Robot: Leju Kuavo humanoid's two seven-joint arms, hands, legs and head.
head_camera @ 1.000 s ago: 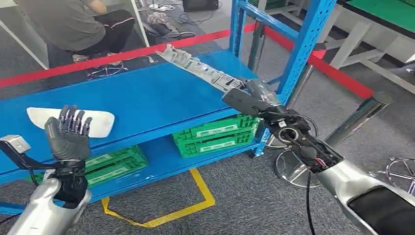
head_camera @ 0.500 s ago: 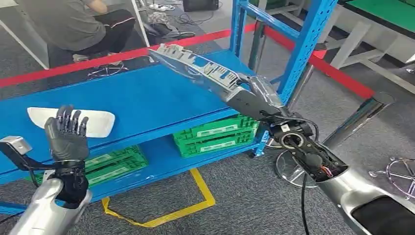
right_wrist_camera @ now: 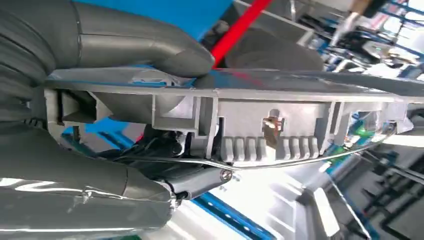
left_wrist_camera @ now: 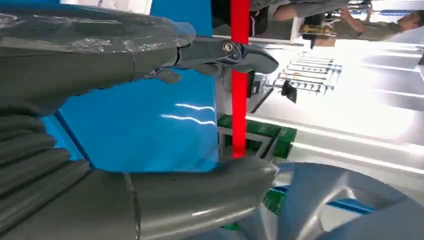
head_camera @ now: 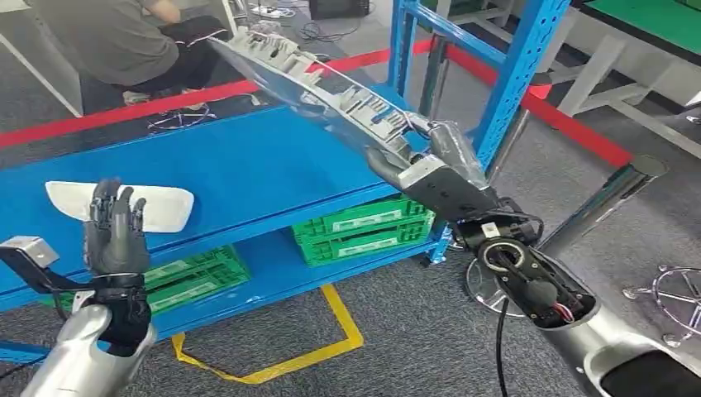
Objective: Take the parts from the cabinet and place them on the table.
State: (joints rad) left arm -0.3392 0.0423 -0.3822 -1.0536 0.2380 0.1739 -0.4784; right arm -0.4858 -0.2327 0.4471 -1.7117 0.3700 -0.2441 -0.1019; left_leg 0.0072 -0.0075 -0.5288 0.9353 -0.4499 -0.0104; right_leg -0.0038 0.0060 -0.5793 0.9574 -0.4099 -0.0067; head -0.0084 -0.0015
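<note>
Blue shelf post (head_camera: 517, 78) stands just right of the lifted grey part (head_camera: 322, 83).

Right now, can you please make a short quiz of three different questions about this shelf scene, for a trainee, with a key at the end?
1. True or false: the right hand holds the long grey plastic part clear above the blue shelf.
2. What lies on the shelf just beyond the left hand? A) white oval part B) a green crate C) a red tape roll
3. Fill in: the green crates sit on the ____ level of the rack.

Key: 1 true; 2 A; 3 lower.
</note>
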